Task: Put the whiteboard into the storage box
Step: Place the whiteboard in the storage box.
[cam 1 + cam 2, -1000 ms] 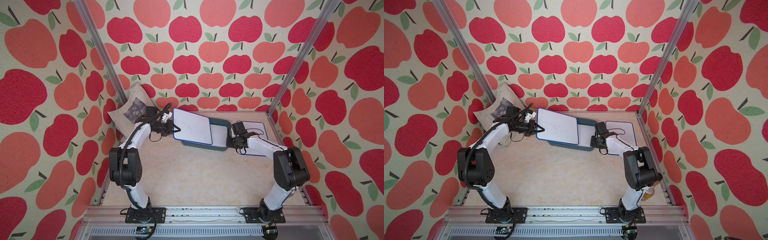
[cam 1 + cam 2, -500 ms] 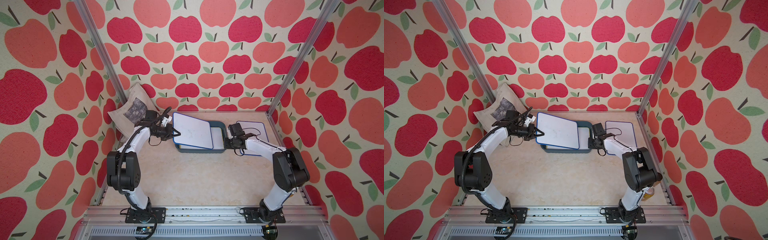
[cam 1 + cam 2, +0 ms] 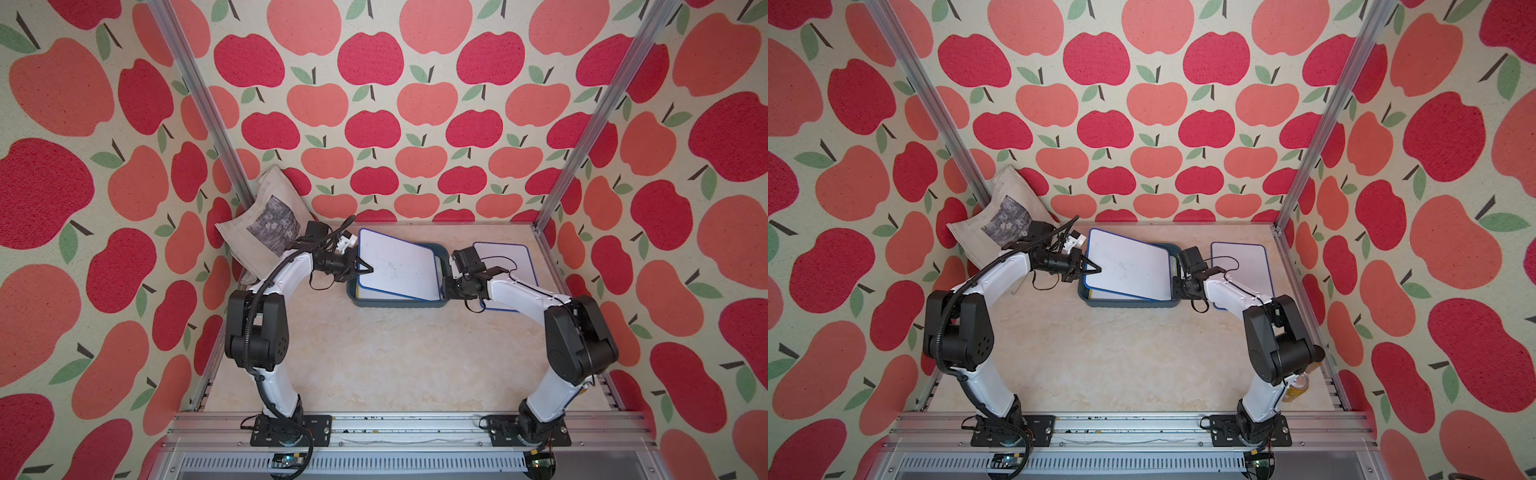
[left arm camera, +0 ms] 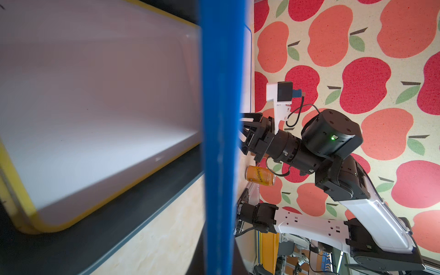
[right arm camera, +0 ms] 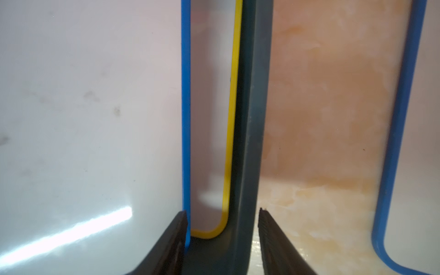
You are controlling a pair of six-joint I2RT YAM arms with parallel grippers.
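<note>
From where I stand, the left gripper is clamped on the left edge of the whiteboard, a white panel with a blue rim. The board hangs at a slant over the storage box. Its left side is raised and juts past the box's far rim, while its right side dips down inside the box wall. I cannot tell whether that low edge touches anything.

The right gripper is opening around the right wall of the storage box. In the right wrist view its dark fingers sit one inside and one outside that teal wall.

A yellow-rimmed board already lies flat in the box, under the slanted one. The box rests toward the back of the pale marbled table. Just to its right a second blue-rimmed board lies flat on the table. A beige tote bag leans in the far left corner. An orange can stands near the right arm's base.
</note>
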